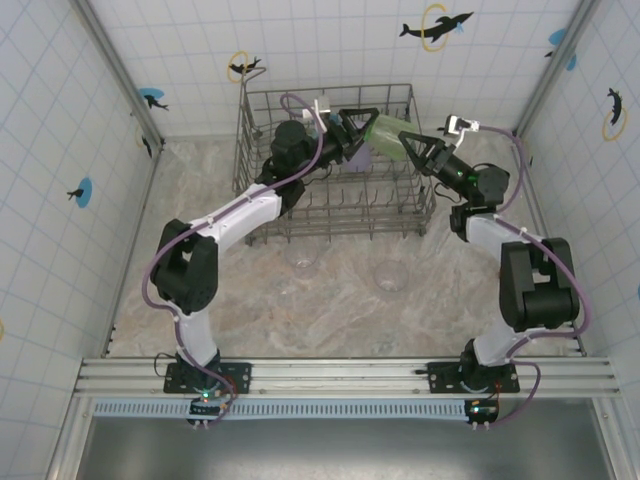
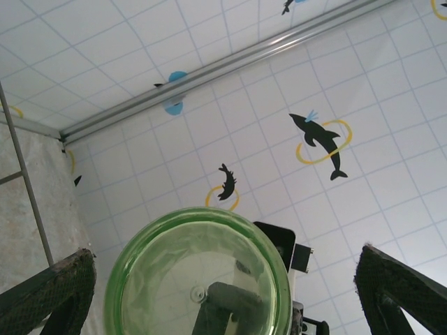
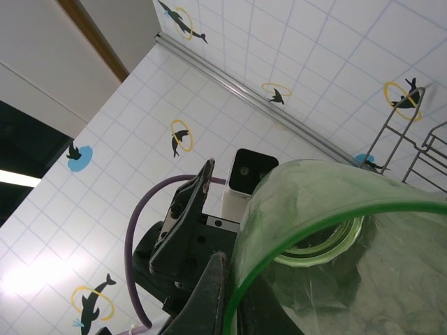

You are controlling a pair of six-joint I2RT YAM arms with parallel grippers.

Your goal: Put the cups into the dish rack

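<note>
Over the back right part of the grey wire dish rack (image 1: 330,215), my right gripper (image 1: 410,148) is shut on the rim of the light green cup (image 1: 385,130). It holds the cup on its side, one finger outside the wall (image 3: 220,279) and the other inside. My left gripper (image 1: 352,128) faces it from the left above the rack, open. The cup's base (image 2: 199,272) lies between its wide-spread fingers (image 2: 56,289), not touching either. A lavender cup (image 1: 360,157) sits in the rack just below them. Two clear cups (image 1: 303,262) (image 1: 390,275) stand on the table in front of the rack.
Tiled walls close in the table on the left, back and right. The rack's tall wire sides (image 3: 412,139) rise close to both grippers. The marbled table surface (image 1: 340,310) stretches between the rack and the arm bases.
</note>
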